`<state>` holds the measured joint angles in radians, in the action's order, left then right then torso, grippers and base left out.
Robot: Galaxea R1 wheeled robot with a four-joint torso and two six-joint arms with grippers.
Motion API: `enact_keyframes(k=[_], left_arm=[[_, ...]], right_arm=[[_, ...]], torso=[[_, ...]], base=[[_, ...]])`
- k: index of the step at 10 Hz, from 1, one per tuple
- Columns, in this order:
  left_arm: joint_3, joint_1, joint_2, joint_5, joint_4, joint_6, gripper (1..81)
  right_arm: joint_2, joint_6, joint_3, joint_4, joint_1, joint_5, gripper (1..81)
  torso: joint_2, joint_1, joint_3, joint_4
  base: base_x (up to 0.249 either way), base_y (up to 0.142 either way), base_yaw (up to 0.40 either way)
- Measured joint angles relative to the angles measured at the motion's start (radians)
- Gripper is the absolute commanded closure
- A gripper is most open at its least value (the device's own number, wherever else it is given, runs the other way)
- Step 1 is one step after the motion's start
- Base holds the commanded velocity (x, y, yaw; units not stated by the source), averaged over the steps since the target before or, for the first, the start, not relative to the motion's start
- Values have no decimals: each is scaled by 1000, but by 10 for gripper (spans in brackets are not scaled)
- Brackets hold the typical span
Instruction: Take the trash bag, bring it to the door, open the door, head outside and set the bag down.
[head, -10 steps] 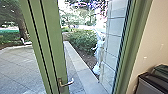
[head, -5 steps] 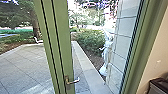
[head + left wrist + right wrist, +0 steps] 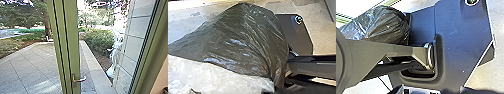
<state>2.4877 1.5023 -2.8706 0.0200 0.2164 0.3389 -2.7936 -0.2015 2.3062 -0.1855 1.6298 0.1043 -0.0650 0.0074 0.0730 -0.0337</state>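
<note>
Green door [image 3: 71, 45] is close ahead, lever handle [image 3: 80, 80] untouched; can't tell from the head view whether it's latched or ajar, so the main risk is pushing on with a bad guess and putting the base or the load into it. Second risk: the trash bag [image 3: 243, 45] is bulky and loose. In the left wrist view it spreads over the robot's dark plate [image 3: 303, 32], so a turn in the doorway could pinch it between the plate and the door frame [image 3: 150, 55], or hook it on the handle. Thin film, would probably tear. If the door swings back mid-pass, same result. The pale kerb [image 3: 93, 67] beyond the opening also wants margin; cutting the turn tight on that side could catch a wheel. Hand status: the bag's folds run tight to one point at the left gripper [image 3: 275, 86], which I read as clamped on the gathered neck, with the body of the bag bulging out from there. All the load on one pinch, so a jolt could make the plastic creep out. Pale crinkled plastic [image 3: 213, 77] lies against it; can't tell if it's the same bag. Right gripper: can't tell open or closed, or whether it has anything.
</note>
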Motion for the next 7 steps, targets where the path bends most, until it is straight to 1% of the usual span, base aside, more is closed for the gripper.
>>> enact_keyframes(k=[7], left_arm=[[1, -1, -3, -1, -1, 0, 811]], right_arm=[[-16, 0, 29, 0, 3, 1, 10]], torso=[[0, 0, 0, 0]], base=[[0, 0, 251]])
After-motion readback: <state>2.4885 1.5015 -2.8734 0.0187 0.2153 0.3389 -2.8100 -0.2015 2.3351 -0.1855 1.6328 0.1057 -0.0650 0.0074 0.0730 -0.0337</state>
